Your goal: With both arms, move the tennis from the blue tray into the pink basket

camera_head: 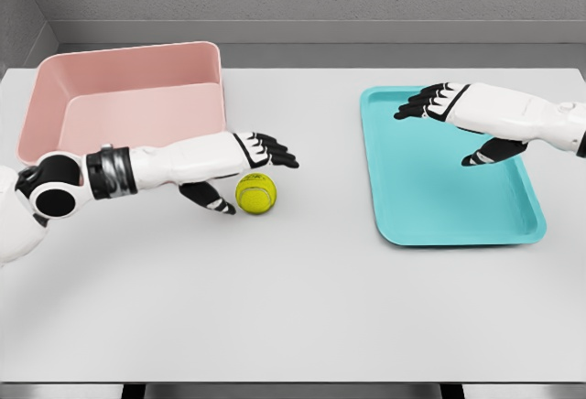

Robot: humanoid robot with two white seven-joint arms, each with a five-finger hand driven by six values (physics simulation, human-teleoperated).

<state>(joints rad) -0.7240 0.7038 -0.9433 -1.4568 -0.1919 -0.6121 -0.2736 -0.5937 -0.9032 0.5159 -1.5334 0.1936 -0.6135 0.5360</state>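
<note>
A yellow-green tennis ball (pixel 256 192) lies on the white table, between the pink basket (pixel 128 97) at the back left and the blue tray (pixel 449 207) at the right. My left hand (pixel 245 172) hovers right over the ball, fingers spread above it and thumb down at its left side, not closed around it. My right hand (pixel 449 129) hangs open over the upper part of the blue tray, holding nothing. No ball shows in the tray.
The white table (pixel 302 307) stretches wide in front of both hands. A grey wall runs behind the basket and tray.
</note>
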